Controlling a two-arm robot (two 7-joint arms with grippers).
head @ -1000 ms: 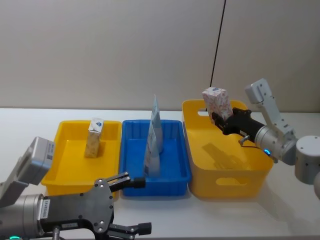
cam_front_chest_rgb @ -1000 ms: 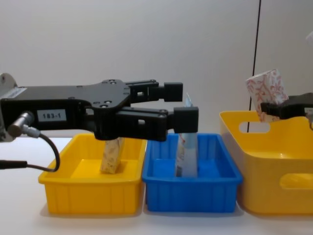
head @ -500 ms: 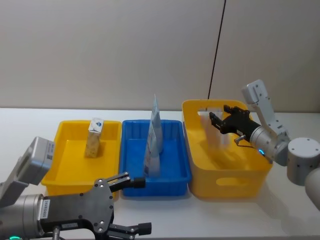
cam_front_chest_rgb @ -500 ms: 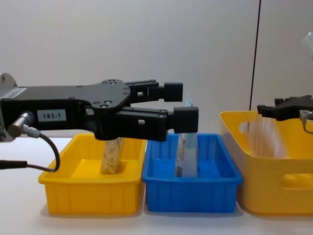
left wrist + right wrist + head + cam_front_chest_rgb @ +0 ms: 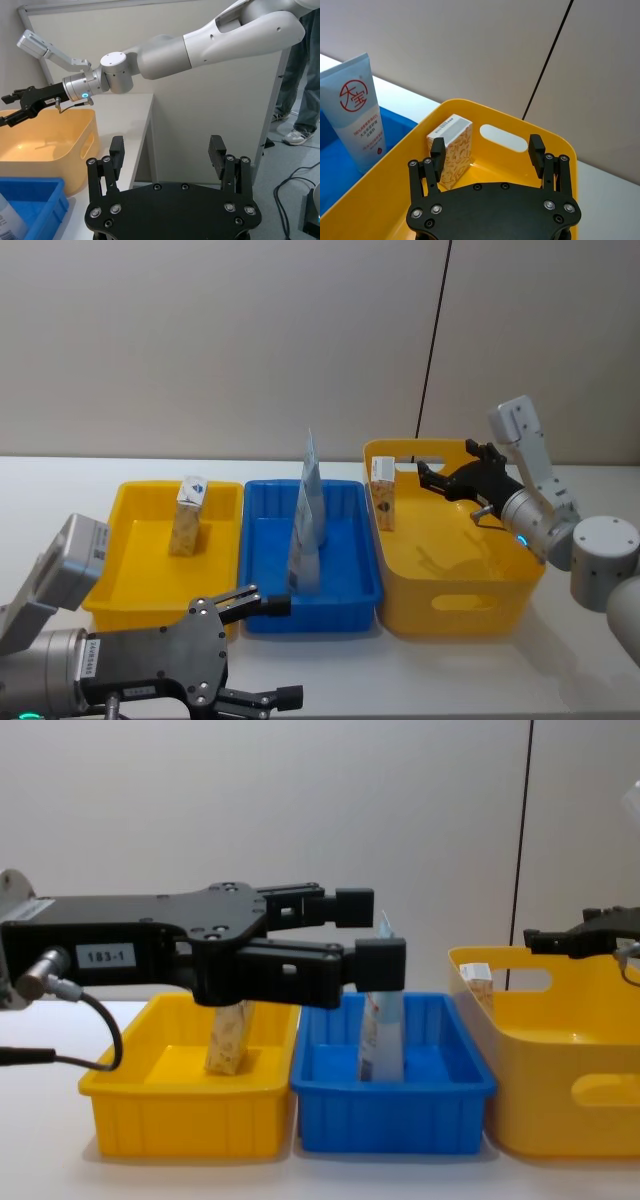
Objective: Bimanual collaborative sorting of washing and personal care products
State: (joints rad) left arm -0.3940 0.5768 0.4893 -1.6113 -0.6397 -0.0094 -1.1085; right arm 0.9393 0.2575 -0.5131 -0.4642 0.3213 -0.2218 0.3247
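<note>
Since my right tool [image 5: 428,480] hangs open over the yellow bin [image 5: 500,590], nothing's holding the patterned pack [image 5: 383,497]. It stands inside against the bin's left wall. Clip it backing out and it'll probably topple. My left tool [image 5: 280,650], open too, sits well left of the bin.

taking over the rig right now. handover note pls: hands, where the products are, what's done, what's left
Left hand: open, empty, low in front of the trays.
Right hand: open, empty, above the deep yellow bin.
Patterned pack: in that bin, standing against its left wall.
Cream carton: in the yellow tray.
Pale tube: upright in the blue tray.
Done: three products binned, one per container.
Left: probably just retract the right hand; I cannot tell whether more items are due.
</note>
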